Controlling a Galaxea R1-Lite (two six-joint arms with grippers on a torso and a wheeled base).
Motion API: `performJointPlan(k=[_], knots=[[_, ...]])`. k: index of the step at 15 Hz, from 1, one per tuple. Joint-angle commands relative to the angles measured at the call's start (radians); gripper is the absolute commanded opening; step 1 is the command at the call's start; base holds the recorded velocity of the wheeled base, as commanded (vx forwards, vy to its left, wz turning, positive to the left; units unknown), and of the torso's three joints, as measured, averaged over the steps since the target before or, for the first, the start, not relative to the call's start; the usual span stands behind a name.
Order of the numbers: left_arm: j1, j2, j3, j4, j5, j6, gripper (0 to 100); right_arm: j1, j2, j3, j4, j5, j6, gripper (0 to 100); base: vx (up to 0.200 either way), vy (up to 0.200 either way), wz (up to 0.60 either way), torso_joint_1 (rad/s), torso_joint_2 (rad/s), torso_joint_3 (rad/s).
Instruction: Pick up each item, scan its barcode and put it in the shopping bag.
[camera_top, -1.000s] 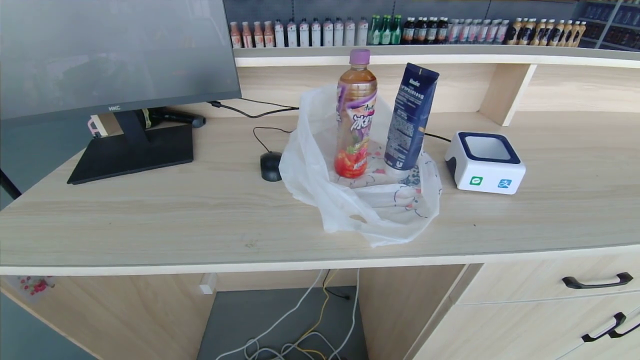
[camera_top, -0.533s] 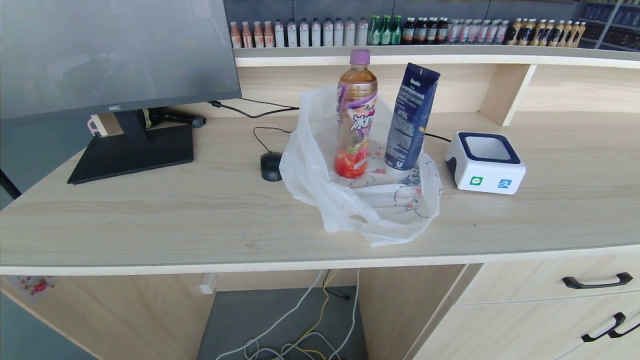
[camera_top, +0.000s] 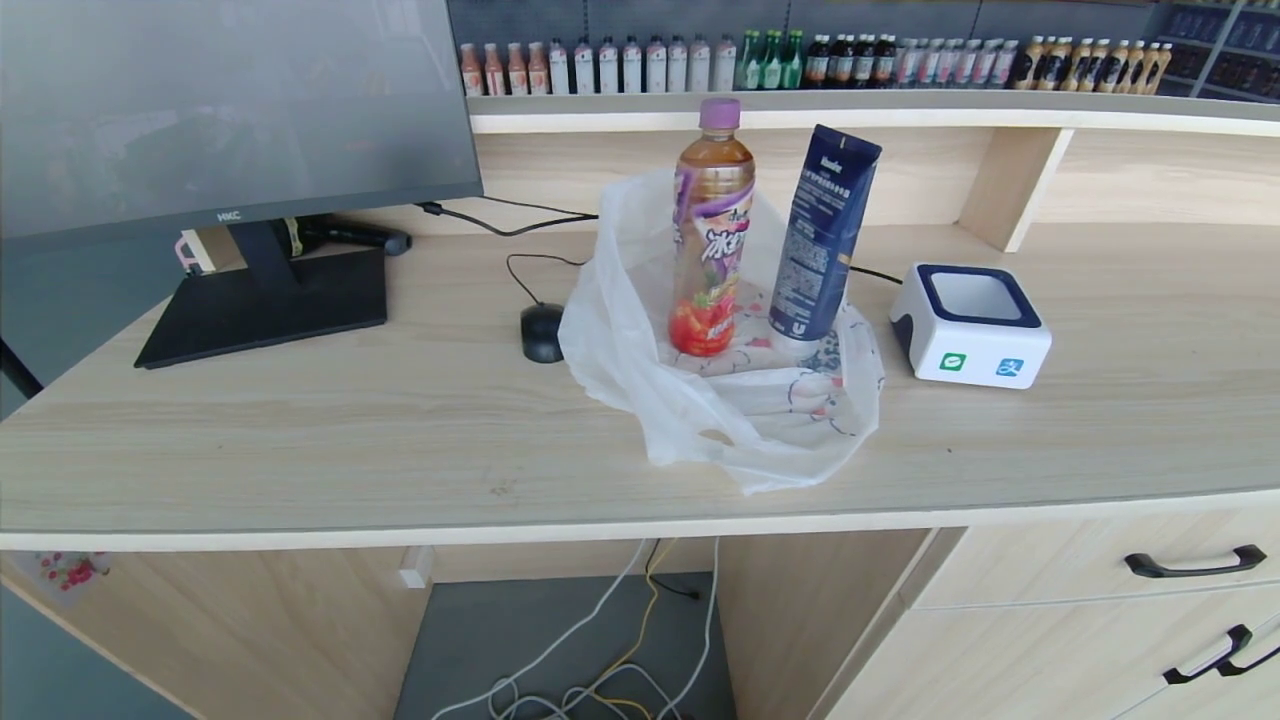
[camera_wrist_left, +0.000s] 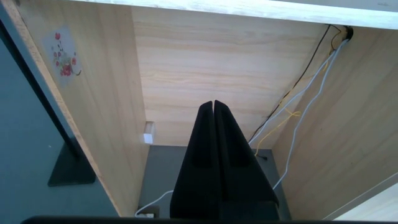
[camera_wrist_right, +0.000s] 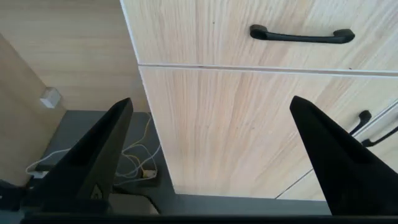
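- Shopping bag, white and translucent, lies slumped open on the wooden counter, between the mouse and the scanner.
- Tea bottle with a purple cap stands upright among the bag's folds.
- Dark blue tube stands on its cap just beside the bottle, leaning slightly, also on the bag.
- White scanner sits on the counter near the bag.
- Right gripper hangs below counter level, facing the drawer fronts, its fingers spread wide with nothing between them.
- Left gripper hangs under the counter facing a wooden panel, fingers pressed together on nothing.
- Black mouse rests just beside the bag.
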Motion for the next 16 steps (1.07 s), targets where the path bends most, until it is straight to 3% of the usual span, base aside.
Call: performJointPlan(k=[1, 3, 6, 12, 16], knots=[[0.000, 0.000, 0.000, 0.000, 0.000, 0.001, 0, -0.034, -0.063, 0.000, -0.002, 0.001, 0.016, 100, 0.000, 0.000, 0.00, 0.000, 0.00, 0.000], [0.000, 0.000, 0.000, 0.000, 0.000, 0.001, 0, -0.039, -0.074, 0.000, -0.002, 0.003, 0.030, 100, 0.000, 0.000, 0.00, 0.000, 0.00, 0.000], [0.000, 0.000, 0.000, 0.000, 0.000, -0.002, 0, -0.039, -0.074, 0.000, 0.000, 0.001, 0.025, 100, -0.200, 0.000, 0.00, -0.004, 0.00, 0.002], [0.000, 0.000, 0.000, 0.000, 0.000, 0.004, 0, -0.039, -0.074, 0.000, -0.002, 0.003, 0.022, 100, 0.000, 0.000, 0.00, 0.000, 0.00, 0.000], [0.000, 0.000, 0.000, 0.000, 0.000, 0.006, 0, -0.039, -0.074, 0.000, 0.000, 0.003, 0.020, 100, 0.000, -0.200, 0.00, 0.011, 0.01, 0.005]])
